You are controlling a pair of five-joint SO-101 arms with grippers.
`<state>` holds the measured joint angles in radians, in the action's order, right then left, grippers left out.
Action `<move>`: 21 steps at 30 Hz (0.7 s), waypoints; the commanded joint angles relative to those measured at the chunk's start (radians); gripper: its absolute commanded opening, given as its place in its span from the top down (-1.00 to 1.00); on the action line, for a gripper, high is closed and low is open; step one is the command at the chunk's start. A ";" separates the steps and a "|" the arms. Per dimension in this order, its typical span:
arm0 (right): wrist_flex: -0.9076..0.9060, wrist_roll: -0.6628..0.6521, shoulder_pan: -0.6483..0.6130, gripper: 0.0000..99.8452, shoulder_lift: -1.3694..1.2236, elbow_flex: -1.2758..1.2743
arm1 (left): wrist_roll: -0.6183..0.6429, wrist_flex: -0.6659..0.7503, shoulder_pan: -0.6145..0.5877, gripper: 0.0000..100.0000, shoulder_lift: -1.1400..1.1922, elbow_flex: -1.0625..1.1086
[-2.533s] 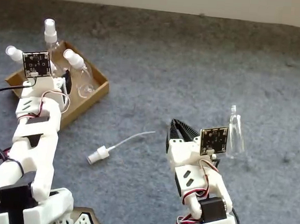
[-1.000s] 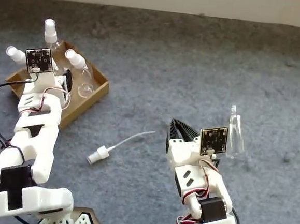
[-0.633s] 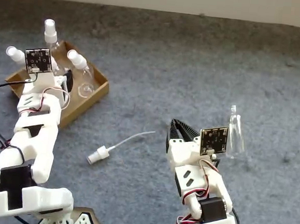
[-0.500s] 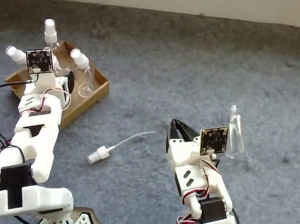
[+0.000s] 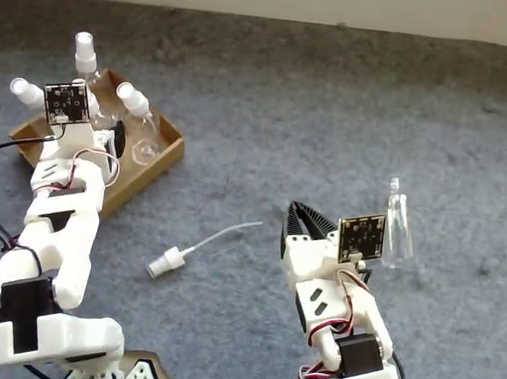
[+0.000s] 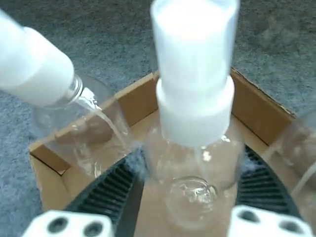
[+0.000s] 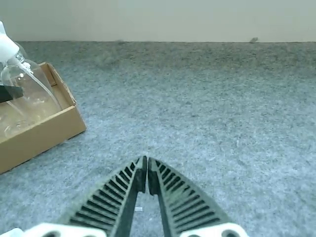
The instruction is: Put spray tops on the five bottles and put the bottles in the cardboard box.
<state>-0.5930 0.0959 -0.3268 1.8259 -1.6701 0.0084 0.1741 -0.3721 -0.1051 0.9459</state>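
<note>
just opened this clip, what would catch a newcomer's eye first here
The cardboard box at upper left, crowded with white-capped bottles, with the left gripper among them. Then one uncapped bottle standing alone beside the right gripper, jaws shut and empty, and a loose spray top lying between the arms.

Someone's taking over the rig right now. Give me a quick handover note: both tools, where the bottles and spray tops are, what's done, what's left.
Left tool: in the cardboard box, around a capped bottle; whether it grips cannot be told.
Right tool: shut, empty, over the carpet.
Done: at least three capped bottles are in the box.
Left: the open bottle by the right tool needs the loose spray top lying between the box and the right tool, then goes in the box.
</note>
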 commanded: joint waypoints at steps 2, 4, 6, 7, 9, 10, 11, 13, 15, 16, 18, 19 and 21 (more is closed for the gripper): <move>-0.004 -0.011 0.010 0.98 0.010 -0.151 | 0.012 0.005 0.016 0.61 -0.108 -0.042; -0.004 -0.011 0.010 0.98 0.010 -0.151 | 0.012 0.003 0.018 0.61 -0.136 -0.041; -0.004 -0.011 0.010 0.98 0.010 -0.151 | 0.012 0.003 0.018 0.61 -0.156 -0.041; -0.004 -0.011 0.010 0.98 0.010 -0.151 | 0.012 0.003 0.018 0.60 -0.159 -0.041; -0.004 -0.011 0.010 0.98 0.010 -0.151 | 0.012 0.003 0.018 0.60 -0.162 -0.041; -0.004 -0.011 0.010 0.98 0.010 -0.151 | 0.012 0.003 0.018 0.60 -0.162 -0.041; -0.004 -0.011 0.010 0.98 0.010 -0.151 | 0.012 0.003 0.018 0.60 -0.160 -0.041; -0.004 -0.011 0.010 0.98 0.010 -0.151 | 0.012 0.003 0.018 0.60 -0.160 -0.039; -0.004 -0.011 0.010 0.98 0.010 -0.151 | 0.011 0.000 0.018 0.60 -0.159 -0.039; -0.004 -0.011 0.010 0.98 0.010 -0.151 | 0.009 -0.012 0.018 0.60 -0.157 -0.039; -0.004 -0.011 0.010 0.98 0.010 -0.151 | 0.008 -0.046 0.018 0.60 -0.157 -0.042; -0.004 -0.011 0.010 0.98 0.010 -0.151 | 0.008 -0.052 0.016 0.60 -0.157 -0.044; -0.004 -0.011 0.010 0.98 0.010 -0.151 | 0.009 -0.051 0.001 0.60 -0.157 -0.041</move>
<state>-0.5930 0.0959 -0.3268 1.8259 -1.6701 0.0084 0.1373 -0.3690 -0.2125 0.9459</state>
